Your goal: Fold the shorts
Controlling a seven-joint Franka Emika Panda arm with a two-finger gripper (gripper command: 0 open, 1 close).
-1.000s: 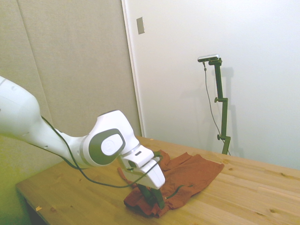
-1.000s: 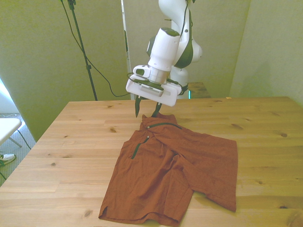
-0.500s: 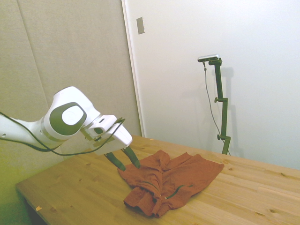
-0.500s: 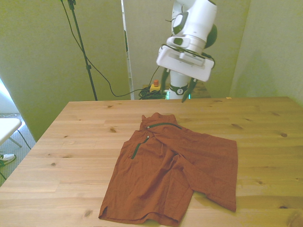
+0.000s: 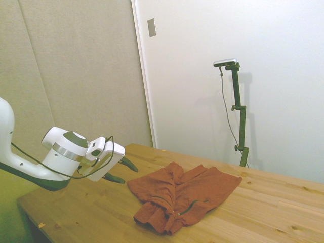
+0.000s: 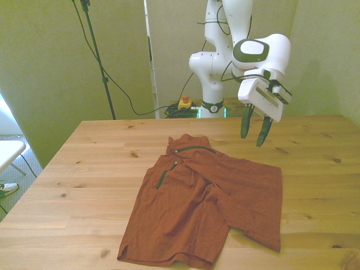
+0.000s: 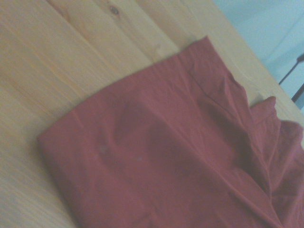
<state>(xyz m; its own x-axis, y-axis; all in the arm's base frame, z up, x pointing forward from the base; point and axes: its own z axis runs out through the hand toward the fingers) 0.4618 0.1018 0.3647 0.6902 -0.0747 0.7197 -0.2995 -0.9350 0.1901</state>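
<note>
Judging from the loose heap, risking a pinch of only the top layer of the shorts (image 6: 208,197), since overlapped panels and the bunched waistband end could let one layer drag and crumple instead of folding over. Hanging empty and spread apart above the counter (image 6: 90,169), jaws of the gripper (image 6: 252,130) off the cloth, beyond its edge toward the front view's right. Lying partly folded mid-counter, waistband toward the far edge, well below and beside the jaws.
</note>
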